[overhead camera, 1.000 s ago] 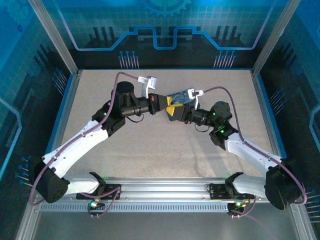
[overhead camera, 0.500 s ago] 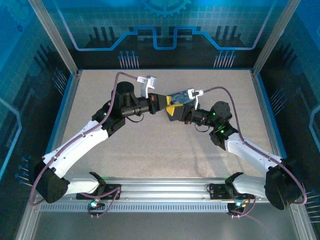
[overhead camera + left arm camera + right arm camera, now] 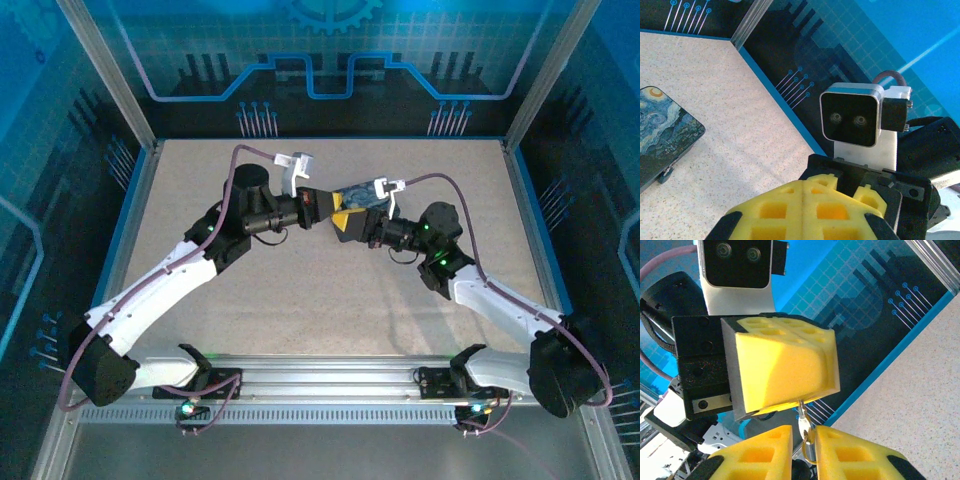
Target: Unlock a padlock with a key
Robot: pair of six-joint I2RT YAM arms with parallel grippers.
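The two grippers meet tip to tip above the middle of the table. My left gripper (image 3: pixel 334 213) is shut, its yellow pads (image 3: pixel 785 365) pressed together. A slim metal key (image 3: pixel 801 407) sticks out of their seam. It runs into the tiny padlock (image 3: pixel 804 427), whose thin brass-coloured shackle loop (image 3: pixel 809 452) hangs below. My right gripper (image 3: pixel 804 440) is part open around the padlock, which sits against one of its fingers. In the left wrist view the left gripper (image 3: pixel 805 197) has its pads closed tight, and the key and padlock are hidden behind them.
A rectangular tin (image 3: pixel 362 195) with a blue-and-yellow swirl painting lies flat on the speckled table (image 3: pixel 300 300) just behind the grippers, and the tin (image 3: pixel 665 135) lies at the left edge of the left wrist view. Blue cage walls (image 3: pixel 320 70) surround the table.
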